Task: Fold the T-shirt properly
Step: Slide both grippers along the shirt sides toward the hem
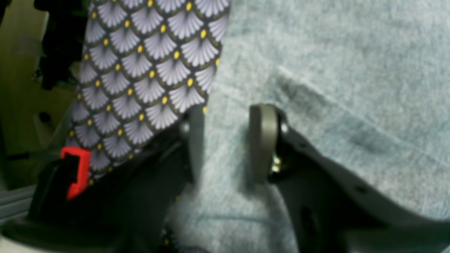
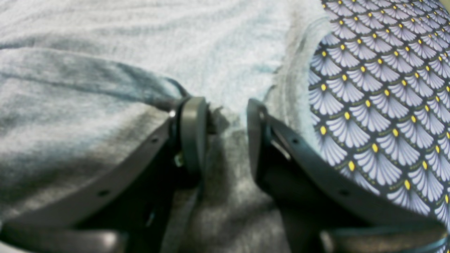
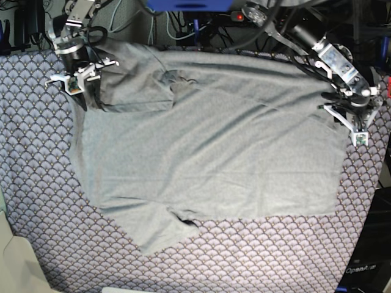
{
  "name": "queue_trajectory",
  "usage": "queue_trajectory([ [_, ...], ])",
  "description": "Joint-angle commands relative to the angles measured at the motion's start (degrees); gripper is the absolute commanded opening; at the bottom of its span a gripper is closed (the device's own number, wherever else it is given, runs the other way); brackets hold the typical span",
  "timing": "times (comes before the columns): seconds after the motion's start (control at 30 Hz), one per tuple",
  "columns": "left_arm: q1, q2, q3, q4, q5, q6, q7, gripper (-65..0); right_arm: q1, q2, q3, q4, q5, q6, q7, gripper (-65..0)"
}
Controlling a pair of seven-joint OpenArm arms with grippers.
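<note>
T-shirt (image 3: 208, 152): spread flat on tablecloth (image 3: 36, 183) — plain, no print
Left gripper (image 1: 226, 140): jaws apart over right hem
Right gripper (image 2: 225, 133): jaws apart (fabric bunched between)
Writing: "OpenArm" lettering (image 3: 364, 270), near right

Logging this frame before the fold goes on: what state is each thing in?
T-shirt: spread on the table, not neatly folded, one sleeve turned in over the body, wrinkled.
Tablecloth: flat, partly covered by the shirt.
Left gripper: jaws apart, above the shirt's edge, nothing between them.
Right gripper: jaws apart, at the shirt's edge, fabric between them.
</note>
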Motion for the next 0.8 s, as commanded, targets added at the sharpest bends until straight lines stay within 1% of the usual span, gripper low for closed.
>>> queue_trajectory([
  [0.0, -0.98, -0.5, 0.09, 1.18, -0.31, 0.29, -0.91, -43.2, -0.21, 0.12, -0.38, 0.3, -0.39, -0.03, -0.65, -44.1],
  [0.07, -0.98, -0.5, 0.09, 1.18, -0.31, 0.29, -0.91, -43.2, -0.3, 0.21, -1.78, 0.3, -0.39, -0.03, -0.82, -46.9],
  [0.1, -0.98, -0.5, 0.09, 1.18, -0.31, 0.29, -0.91, -43.2, -0.65, 0.39, -2.49, 0.3, -0.48, -0.03, -1.09, -50.0],
  [0.2, -0.98, -0.5, 0.09, 1.18, -0.31, 0.29, -0.91, -43.2, -1.27, 0.39, -4.42, 0.3, -1.45, -0.03, -1.17, -62.6],
  [0.23, -0.98, -0.5, 0.09, 1.18, -0.31, 0.29, -0.91, -43.2, -1.27, 0.39, -4.59, 0.3, -2.5, -0.03, -1.17, -65.0],
  [0.33, -0.98, -0.5, 0.09, 1.18, -0.31, 0.29, -0.91, -43.2, -0.92, -0.23, -4.33, 0.57, -5.32, -0.03, -1.09, -65.0],
  [0.57, -0.98, -0.5, 0.09, 1.18, -0.31, 0.29, -0.91, -43.2, 2.07, -0.58, -4.16, 2.68, -5.23, -0.03, -1.17, -65.0],
  [0.77, -0.98, -0.5, 0.09, 1.18, -0.31, 0.29, -0.91, -43.2, 6.03, -0.32, -0.9, 2.59, -5.23, -0.03, -1.17, -65.0],
])
